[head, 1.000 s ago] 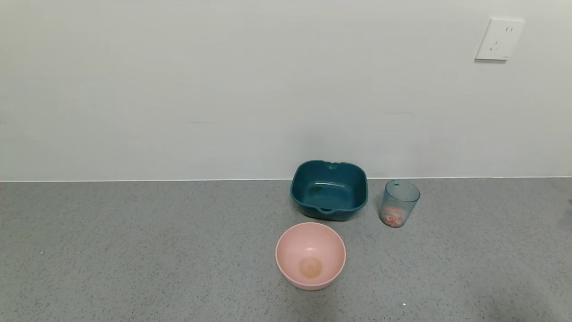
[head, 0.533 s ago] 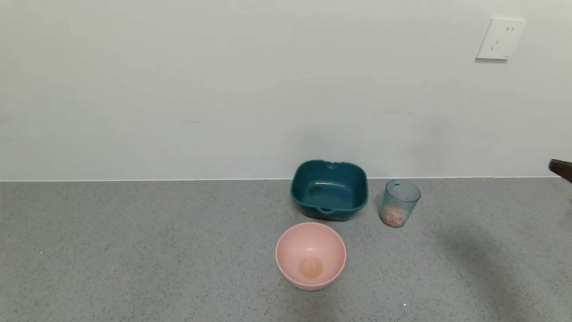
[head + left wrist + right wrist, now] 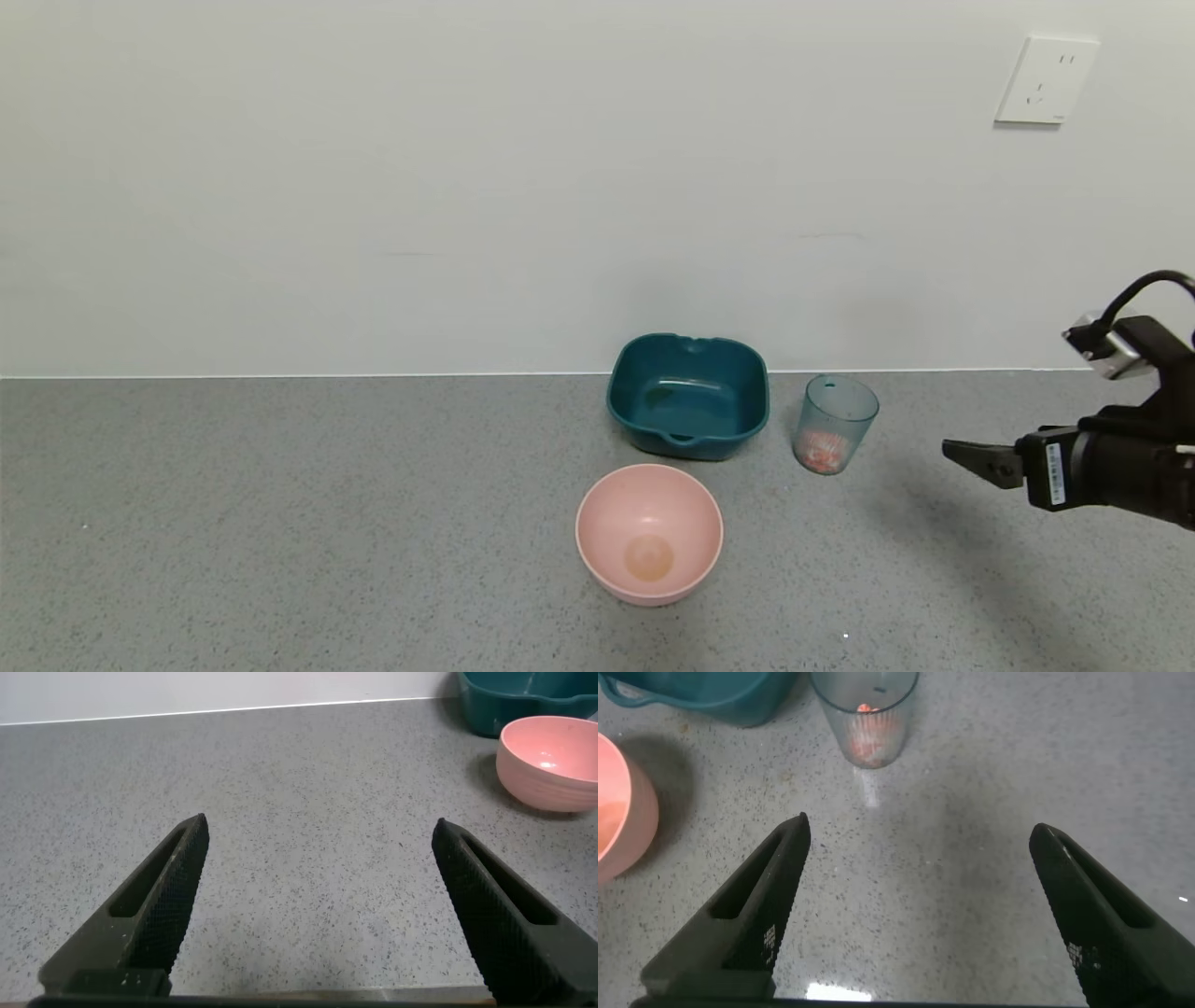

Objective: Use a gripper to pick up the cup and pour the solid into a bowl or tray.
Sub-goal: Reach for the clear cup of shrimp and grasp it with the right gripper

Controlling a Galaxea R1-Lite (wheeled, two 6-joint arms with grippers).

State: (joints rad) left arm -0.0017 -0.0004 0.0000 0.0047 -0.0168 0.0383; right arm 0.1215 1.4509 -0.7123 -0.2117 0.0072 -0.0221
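Cup upright beside basin; right hand slanting down, spread wide, well apart.

Dark teal is seen on the basin, pale pink on the round bowl, see-through blue-green on the ribbed cup, speckled grey on the countertop.

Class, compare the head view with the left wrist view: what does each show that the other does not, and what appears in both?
Only the head view shows the cup with the solid inside, the wall socket, and the right gripper reaching in from the right, short of the cup. Only the left wrist view shows the left gripper, its fingers spread wide over bare counter. Both show the teal basin, the pink bowl, the grey counter and the white wall.
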